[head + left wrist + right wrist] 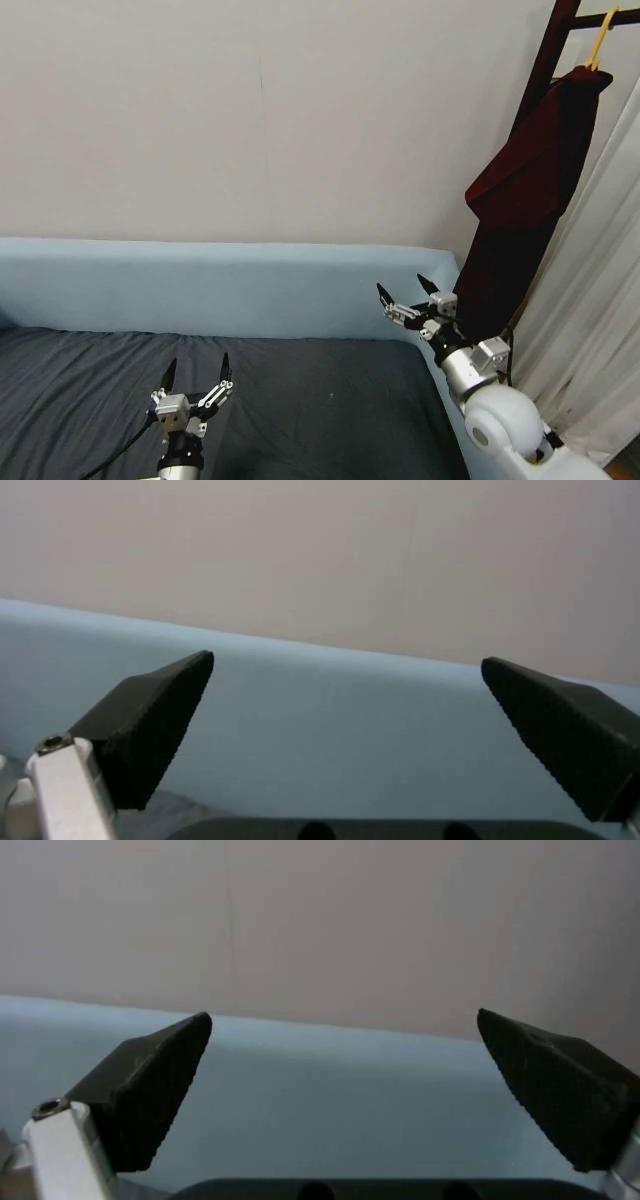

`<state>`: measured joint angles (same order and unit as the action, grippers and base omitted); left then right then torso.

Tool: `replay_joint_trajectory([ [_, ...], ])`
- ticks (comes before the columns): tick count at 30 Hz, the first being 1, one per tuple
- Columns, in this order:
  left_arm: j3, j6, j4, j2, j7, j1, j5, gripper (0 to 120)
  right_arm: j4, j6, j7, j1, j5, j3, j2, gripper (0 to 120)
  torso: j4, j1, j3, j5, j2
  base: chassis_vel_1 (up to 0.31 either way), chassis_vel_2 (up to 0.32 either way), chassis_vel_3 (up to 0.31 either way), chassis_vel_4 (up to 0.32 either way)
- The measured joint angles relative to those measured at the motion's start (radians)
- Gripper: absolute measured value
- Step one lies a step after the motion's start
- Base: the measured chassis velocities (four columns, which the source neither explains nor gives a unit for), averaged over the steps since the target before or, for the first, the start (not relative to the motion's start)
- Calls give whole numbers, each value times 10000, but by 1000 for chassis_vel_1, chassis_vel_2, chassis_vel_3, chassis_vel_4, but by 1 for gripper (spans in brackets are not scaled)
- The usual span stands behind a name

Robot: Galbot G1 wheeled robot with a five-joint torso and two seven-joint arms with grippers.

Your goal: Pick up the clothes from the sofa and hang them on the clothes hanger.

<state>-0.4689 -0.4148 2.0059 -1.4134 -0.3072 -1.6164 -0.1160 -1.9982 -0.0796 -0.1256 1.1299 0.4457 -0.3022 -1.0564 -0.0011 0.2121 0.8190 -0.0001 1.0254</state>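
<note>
The dark red garment [525, 190] is off the sofa [200, 285]. It hangs from a yellow hanger [603, 35] hooked on a dark wooden clothes stand [548, 50], which rises just past the sofa's right end. The cloth drapes down the stand's pole to about the level of the sofa's backrest. A white curtain [600, 300] falls beside the stand, on the side away from the sofa.

The sofa has a pale blue backrest against a plain light wall [250, 110] and a dark grey seat [330, 400].

The left gripper [198, 364] hovers above the seat, toward the sofa's left half, pointing up at the backrest. Its 2 fingers are spread wide with nothing between them. In the left wrist view the same gripper [345, 660] frames the blue backrest and the wall above it, with both black pads [150, 727] well apart.

The right gripper [400, 285] is raised near the sofa's right end, in front of the top edge of the backrest and close to the garment's lower part without touching it. It too is fully open and holds nothing. In the right wrist view the gripper [343, 1015] has its 2 pads [150, 1095] wide apart over the backrest and wall.
</note>
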Motion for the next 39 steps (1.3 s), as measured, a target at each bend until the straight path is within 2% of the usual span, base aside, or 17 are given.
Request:
replay_joint_trajectory([
  [5, -17, -101, 166, -408, -131, -662, -175, 100, -486, -101, 724, 1929, -1525, -1714, -974, 100, -5, -1, 0, 3, 0, 0, 0, 0, 0],
  [6, -17, -101, 166, -408, -131, -662, -175, 100, -486, -101, 724, 1929, -1525, -1714, -974, 100, -5, -1, 0, 3, 0, 0, 0, 0, 0],
  [10, -39, 584, 349, 273, -67, -708, -591, 100, -853, 354, 974, 3453, -2222, -2850, -1763, 100, -12, -1, -2, -2, 1, 0, 0, 0, 0],
  [11, -39, 584, 349, 273, -67, -708, -591, 100, -853, 354, 974, 3453, -2222, -2850, -1763, 100, -12, -1, -2, -2, 1, 0, 0, 0, 0],
  [15, -148, 1294, 879, 848, 356, -906, -1774, 100, -674, 1085, 940, 3854, -2699, -3144, -2453, 100, 0, -1, 0, 0, 1, 0, 0, 0, 0],
  [22, -345, 1549, 1508, 989, 1057, -1077, -2115, 100, 30, 2133, 1111, 3910, -2440, -3055, -2630, 100, -3, 0, 1, 0, -1, 0, 0, 0, 0],
  [26, -552, 1350, 1738, 933, 1426, -1210, -2029, 100, 74, 2125, 1251, 3887, -1930, -2992, -2545, 100, -2, 0, 1, 1, -1, 0, 0, 0, 0],
  [39, -579, 1292, 1748, 913, 1469, -1214, -1984, 100, 46, 2040, 1290, 3838, -1817, -2956, -2495, 100, -3, 1, 1, 1, -1, 0, 0, 0, 0],
])
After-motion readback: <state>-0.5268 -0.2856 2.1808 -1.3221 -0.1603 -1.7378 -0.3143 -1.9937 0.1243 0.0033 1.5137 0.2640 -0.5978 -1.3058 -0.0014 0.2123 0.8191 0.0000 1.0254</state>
